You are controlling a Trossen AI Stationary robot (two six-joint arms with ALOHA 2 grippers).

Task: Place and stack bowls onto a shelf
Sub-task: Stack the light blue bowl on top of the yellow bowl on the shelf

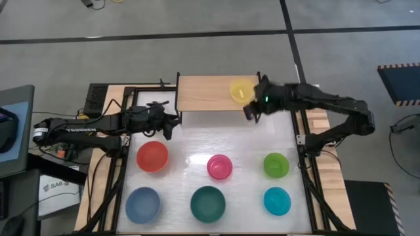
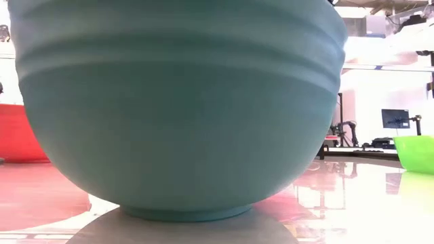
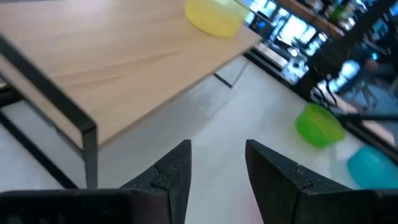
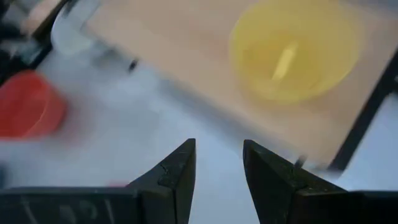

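Right tool parted and empty at shelf front edge, yellow bowl just beside, left tool parted, empty.

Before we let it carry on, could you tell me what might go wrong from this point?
The yellow bowl sits near the right end of the shelf, with the right gripper, open and empty, just beside it; a careless move could nudge it off. The left gripper hangs open by the shelf's left front corner and might clip the frame when it moves.
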